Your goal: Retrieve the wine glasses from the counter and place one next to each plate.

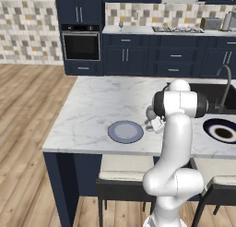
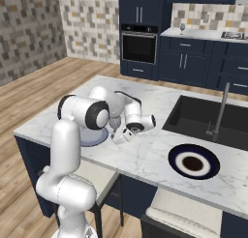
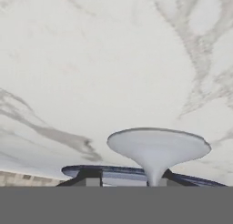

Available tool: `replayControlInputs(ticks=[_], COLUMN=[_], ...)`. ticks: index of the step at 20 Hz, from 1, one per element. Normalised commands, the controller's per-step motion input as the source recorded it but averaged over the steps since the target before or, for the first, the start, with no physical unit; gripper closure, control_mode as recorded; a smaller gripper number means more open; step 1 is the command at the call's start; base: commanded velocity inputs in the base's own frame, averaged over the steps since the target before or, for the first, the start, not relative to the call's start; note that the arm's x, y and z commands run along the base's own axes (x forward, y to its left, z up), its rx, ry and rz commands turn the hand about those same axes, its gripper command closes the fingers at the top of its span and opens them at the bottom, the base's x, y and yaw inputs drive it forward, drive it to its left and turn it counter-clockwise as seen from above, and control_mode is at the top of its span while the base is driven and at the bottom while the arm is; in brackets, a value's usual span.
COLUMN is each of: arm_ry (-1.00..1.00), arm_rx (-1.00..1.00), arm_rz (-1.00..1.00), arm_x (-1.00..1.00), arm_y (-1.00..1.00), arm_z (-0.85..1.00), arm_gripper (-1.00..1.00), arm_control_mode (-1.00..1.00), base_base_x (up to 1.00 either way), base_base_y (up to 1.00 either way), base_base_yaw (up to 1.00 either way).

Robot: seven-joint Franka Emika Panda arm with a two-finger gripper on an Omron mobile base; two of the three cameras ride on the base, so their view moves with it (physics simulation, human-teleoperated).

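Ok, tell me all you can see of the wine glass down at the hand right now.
The wine glass is clear and greyish. The hand view shows its round foot, flaring from a thin stem between the fingertips of the hand. In the left base view its rounded bowl shows beside the arm, right of the pale blue plate on the island top. Whether the foot touches the marble, and whether the fingers press the stem, I cannot tell.

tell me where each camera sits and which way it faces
Left base view: behind the arm's left, facing forward over the island; arm at lower right.
Right base view: behind its right, same island; arm at lower left.
Hand view: on the hand, facing the wine glass foot between the gripper tips.
Both base views share the pale blue-grey plate.
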Motion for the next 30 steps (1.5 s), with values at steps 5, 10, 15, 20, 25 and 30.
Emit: replayControlInputs(ticks=[5, 10, 15, 20, 25, 30], arm_ry=[0.0, 0.0, 0.0, 0.0, -0.06, -0.13], arm_rx=[0.0, 0.0, 0.0, 0.0, 0.0, 0.0], arm_rz=[0.01, 0.0, 0.0, -0.01, -0.02, -0.12], arm_x=[-0.06, -0.11, -0.19, -0.04, -0.5, -0.7], arm_y=[-0.09, -0.26, -0.21, -0.41, -0.28, 0.0], arm_z=[-0.02, 0.0, 0.0, 0.01, 0.48, 0.85], arm_gripper=[-1.0, -1.0, -1.0, -1.0, -1.0, -1.0], arm_control_mode=[-1.0, -1.0, -1.0, -1.0, -1.0, -1.0], base_base_x=[0.0, 0.0, 0.0, 0.0, 0.0, 0.0], base_base_y=[0.0, 0.0, 0.0, 0.0, 0.0, 0.0], base_base_yaw=[0.0, 0.0, 0.0, 0.0, 0.0, 0.0])
